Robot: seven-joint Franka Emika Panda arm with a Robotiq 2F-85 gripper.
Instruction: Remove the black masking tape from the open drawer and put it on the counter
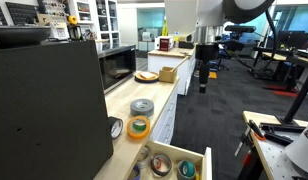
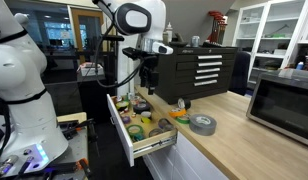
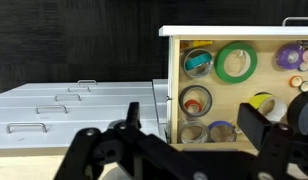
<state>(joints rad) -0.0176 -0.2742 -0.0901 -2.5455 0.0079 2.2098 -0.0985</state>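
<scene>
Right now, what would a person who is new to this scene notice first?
The open drawer crammed with colourful tape rolls, a big green roll among them in the wrist view. The white robot arm hangs near it, jaws wide apart. A grey roll lies on the counter beside the drawer.

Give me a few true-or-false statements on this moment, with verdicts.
1. The open drawer holds several tape rolls. True.
2. The tool grips a roll. False: it is open and empty, hanging above the drawer.
3. A grey roll lies on the counter. True.
4. The green roll lies on the counter. False: it is in the drawer.
</scene>
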